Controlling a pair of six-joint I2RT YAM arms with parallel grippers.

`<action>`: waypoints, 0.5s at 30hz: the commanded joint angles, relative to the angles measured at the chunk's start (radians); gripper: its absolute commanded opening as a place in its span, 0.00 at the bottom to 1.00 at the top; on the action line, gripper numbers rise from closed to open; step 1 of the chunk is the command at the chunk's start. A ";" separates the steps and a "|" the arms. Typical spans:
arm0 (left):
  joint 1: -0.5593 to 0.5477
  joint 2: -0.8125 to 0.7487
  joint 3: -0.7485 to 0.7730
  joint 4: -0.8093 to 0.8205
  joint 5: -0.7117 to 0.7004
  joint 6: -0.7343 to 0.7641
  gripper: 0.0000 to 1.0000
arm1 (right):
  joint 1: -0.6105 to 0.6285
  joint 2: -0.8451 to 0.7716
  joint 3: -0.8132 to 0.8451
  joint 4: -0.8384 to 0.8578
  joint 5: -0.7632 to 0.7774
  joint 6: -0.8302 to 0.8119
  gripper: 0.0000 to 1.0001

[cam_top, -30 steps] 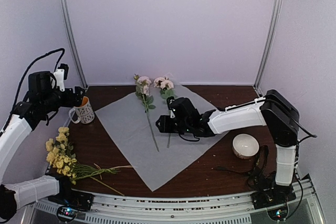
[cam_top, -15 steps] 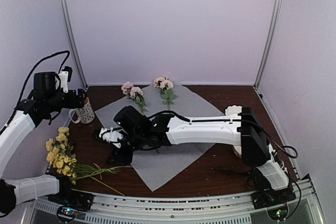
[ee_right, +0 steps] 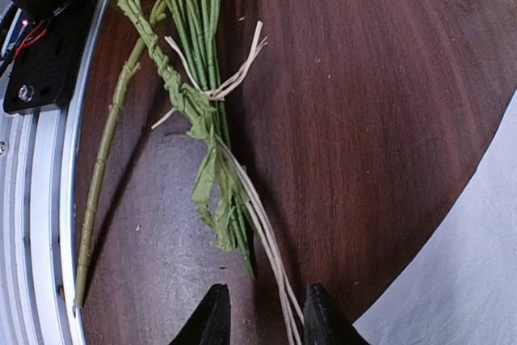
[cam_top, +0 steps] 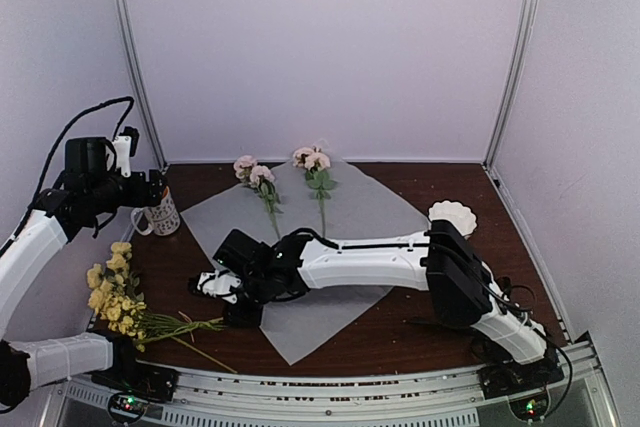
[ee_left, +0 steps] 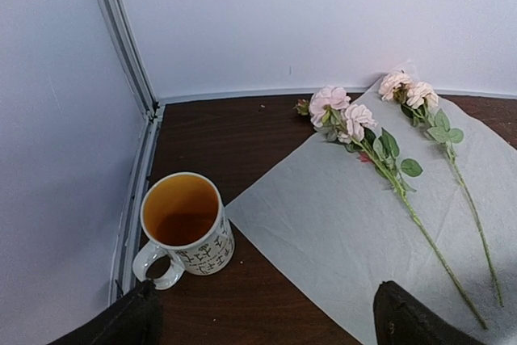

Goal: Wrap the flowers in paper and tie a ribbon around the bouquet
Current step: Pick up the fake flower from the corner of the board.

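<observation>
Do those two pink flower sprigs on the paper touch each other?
Apart. Left wrist view: bare paper shows between the left-hand sprig and the right-hand sprig all along.

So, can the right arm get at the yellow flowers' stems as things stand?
Probably yes: the right gripper hangs just over the yellow flowers' stem ends, jaws apart, nothing in between.

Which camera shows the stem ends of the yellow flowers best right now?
The right wrist view: the stems fill the frame, close up, with the pale tie around them. The top view shows the whole yellow bunch small, stems thin. The left wrist view does not show it.
</observation>
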 commanded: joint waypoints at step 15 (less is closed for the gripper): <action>0.005 0.012 0.023 0.034 0.050 -0.008 0.93 | 0.032 0.065 0.080 -0.037 0.068 -0.067 0.00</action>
